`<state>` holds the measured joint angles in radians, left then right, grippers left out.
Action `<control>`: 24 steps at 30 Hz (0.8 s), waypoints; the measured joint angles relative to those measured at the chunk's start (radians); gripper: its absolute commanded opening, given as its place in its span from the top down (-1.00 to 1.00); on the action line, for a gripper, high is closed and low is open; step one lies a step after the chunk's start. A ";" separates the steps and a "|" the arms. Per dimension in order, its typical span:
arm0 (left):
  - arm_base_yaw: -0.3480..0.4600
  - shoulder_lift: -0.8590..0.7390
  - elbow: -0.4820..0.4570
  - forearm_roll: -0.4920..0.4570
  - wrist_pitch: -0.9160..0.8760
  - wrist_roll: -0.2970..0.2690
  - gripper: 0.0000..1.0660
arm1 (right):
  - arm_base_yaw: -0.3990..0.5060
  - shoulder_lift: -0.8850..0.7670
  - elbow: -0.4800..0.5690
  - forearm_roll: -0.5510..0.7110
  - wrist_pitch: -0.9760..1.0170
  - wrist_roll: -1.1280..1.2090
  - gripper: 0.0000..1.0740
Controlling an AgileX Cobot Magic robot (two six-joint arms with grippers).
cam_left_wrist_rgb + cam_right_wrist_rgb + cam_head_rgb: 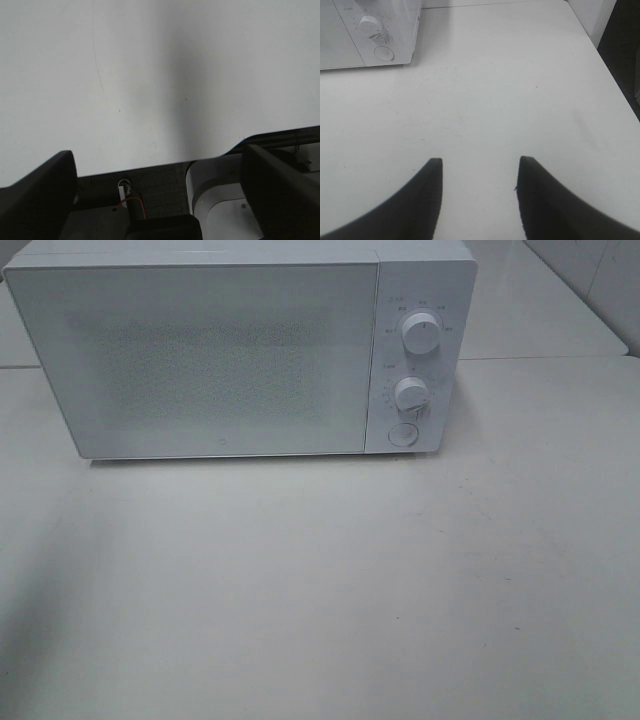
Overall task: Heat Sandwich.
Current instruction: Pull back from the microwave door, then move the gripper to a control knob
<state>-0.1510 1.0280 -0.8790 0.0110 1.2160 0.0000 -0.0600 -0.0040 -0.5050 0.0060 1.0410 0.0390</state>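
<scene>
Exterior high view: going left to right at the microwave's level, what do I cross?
microwave door → control panel carrying the knobs → table beyond the microwave's right side.

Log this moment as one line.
microwave: door shut | sandwich: not in view | left end effector: open, empty | right end effector: open, empty

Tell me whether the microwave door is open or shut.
Shut: the microwave door lies flush beside the control panel, with no gap showing.
</scene>
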 measured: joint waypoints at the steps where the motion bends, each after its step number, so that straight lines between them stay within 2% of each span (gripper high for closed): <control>1: 0.002 -0.045 0.035 -0.003 0.000 -0.010 -0.53 | 0.000 0.000 0.000 0.000 0.000 0.000 0.12; 4: 0.003 -0.214 0.156 -0.005 -0.014 -0.031 -0.53 | 0.000 0.000 0.000 0.000 0.000 0.000 0.12; 6: 0.003 -0.251 0.179 -0.005 -0.020 -0.032 -0.53 | 0.000 0.000 0.000 0.000 0.000 0.000 0.12; 9: 0.003 -0.437 0.278 -0.005 -0.065 -0.036 -0.53 | 0.000 0.000 0.000 0.000 0.000 0.000 0.12; 11: 0.003 -0.473 0.300 -0.005 -0.075 -0.040 -0.53 | 0.000 0.000 0.000 0.000 0.000 0.000 0.12; 13: 0.003 -0.597 0.353 -0.005 -0.112 -0.047 -0.53 | 0.000 0.000 0.000 0.000 0.000 0.000 0.12; 14: 0.003 -0.597 0.353 -0.005 -0.112 -0.047 -0.53 | 0.000 0.000 0.000 0.000 0.000 0.000 0.12; 21: 0.003 -0.874 0.380 -0.006 -0.166 -0.049 -0.53 | 0.000 0.000 0.000 0.000 0.000 0.000 0.12; 24: 0.003 -0.928 0.380 -0.006 -0.166 -0.047 -0.53 | 0.000 0.000 0.000 0.000 0.000 0.000 0.12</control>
<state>-0.1480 0.1000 -0.4990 0.0050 1.0500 -0.0470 -0.0600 -0.0040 -0.5050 0.0060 1.0410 0.0390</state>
